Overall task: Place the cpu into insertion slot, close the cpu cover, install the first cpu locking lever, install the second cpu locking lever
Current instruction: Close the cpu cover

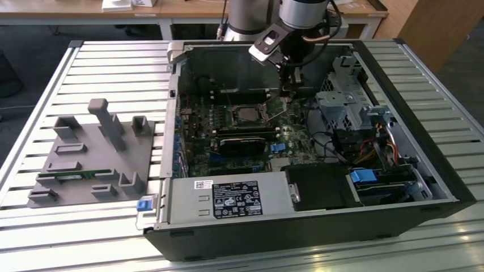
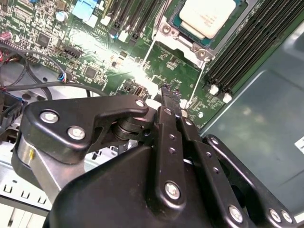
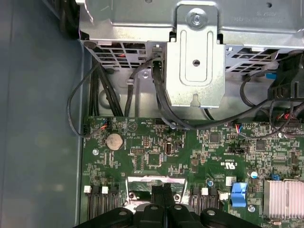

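cpu (image 2: 205, 16) lies out past the tips of the gripper (image 2: 170, 91) in the second wrist view, its far part cut off by the picture edge. The fingers (image 2: 166, 114) are pressed together, and they hide whatever may sit between the tips. In the first wrist view a silver plate (image 3: 140, 182) is half covered behind the fingers, so it can't be identified. In the exterior view the insertion slot (image 1: 246, 115), off to one side of the fingers, is too small to read the cover position.
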Tool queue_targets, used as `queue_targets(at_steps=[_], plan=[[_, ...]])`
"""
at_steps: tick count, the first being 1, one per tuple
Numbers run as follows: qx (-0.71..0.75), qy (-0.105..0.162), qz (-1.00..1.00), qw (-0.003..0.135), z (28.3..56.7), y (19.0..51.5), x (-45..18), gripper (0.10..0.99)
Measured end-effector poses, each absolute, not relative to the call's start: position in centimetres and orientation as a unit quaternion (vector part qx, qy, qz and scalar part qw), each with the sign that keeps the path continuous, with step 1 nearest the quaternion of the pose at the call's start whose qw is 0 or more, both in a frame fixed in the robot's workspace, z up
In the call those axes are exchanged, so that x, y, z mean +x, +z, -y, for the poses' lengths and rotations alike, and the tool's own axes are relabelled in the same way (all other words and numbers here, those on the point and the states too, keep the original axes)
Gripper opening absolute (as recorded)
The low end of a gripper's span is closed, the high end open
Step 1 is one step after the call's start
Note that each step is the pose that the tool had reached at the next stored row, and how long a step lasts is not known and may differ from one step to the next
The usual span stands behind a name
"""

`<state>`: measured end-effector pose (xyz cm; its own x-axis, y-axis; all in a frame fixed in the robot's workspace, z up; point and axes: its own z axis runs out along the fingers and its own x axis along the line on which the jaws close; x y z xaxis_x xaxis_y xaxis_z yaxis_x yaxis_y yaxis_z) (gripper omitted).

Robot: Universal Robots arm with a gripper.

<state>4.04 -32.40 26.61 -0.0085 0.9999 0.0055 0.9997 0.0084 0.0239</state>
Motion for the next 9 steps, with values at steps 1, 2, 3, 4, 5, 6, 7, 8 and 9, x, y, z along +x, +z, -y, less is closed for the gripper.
queue_targets(at_steps=[1,2,3,4,5,6,7,8,9], plan=[[0.704,0.010,-0.710,0.006,32.41,26.60,4.14,0.106],[0.704,0.010,-0.710,0.006,32.41,26.59,4.23,0.106],[0.704,0.010,-0.710,0.007,32.41,26.58,4.32,0.106],[0.704,0.010,-0.710,0.007,32.40,26.56,4.41,0.106],[0.704,0.010,-0.710,0.006,32.40,26.54,4.50,0.106],[0.704,0.010,-0.710,0.006,32.38,26.49,4.59,0.106],[0.704,0.010,-0.710,0.006,32.37,26.45,4.68,0.106],[0.704,0.010,-0.710,0.006,32.35,26.41,4.76,0.106],[0.704,0.010,-0.710,0.006,32.30,26.36,4.85,0.106]])
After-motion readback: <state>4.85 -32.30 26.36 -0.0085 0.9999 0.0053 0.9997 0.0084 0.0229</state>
